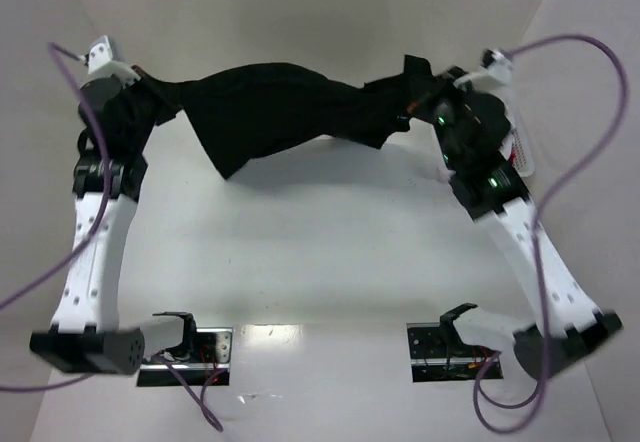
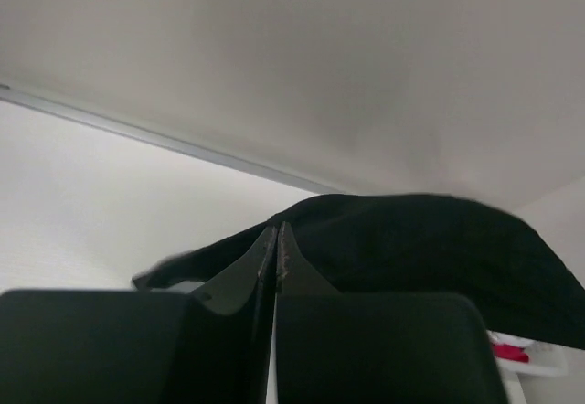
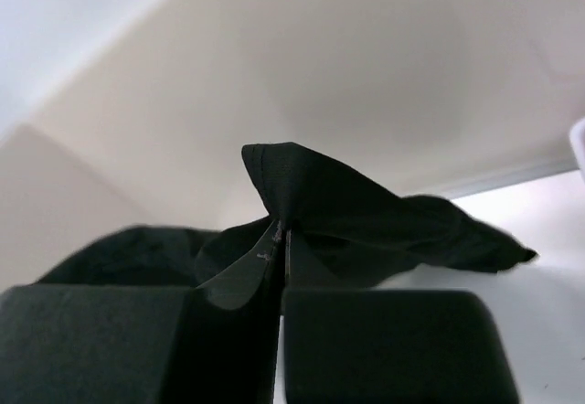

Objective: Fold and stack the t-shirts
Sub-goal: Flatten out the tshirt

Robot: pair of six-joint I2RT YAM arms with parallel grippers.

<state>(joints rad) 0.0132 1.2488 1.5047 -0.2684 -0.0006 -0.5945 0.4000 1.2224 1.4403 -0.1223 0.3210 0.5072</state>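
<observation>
bases: the left arm base (image 1: 85,347) and right arm base (image 1: 565,347) sit nearest us, at the near edge of the counter (image 1: 320,262).
left pincer (image 2: 277,238): clenched on the left end of the black t-shirt (image 1: 270,112).
shirt: hangs in the air between both arms, above the far half of the counter, twisted and sagging, with one flap drooping left of centre.
right pincer (image 3: 281,235): clenched on the right end, a peak of cloth poking past its tips.
step, as we judge it: spreading the shirt before the fold.
doing it well: we would draw both ends apart evenly to undo the twist, then lower them level so the flap lands flat, not tucked under.
</observation>
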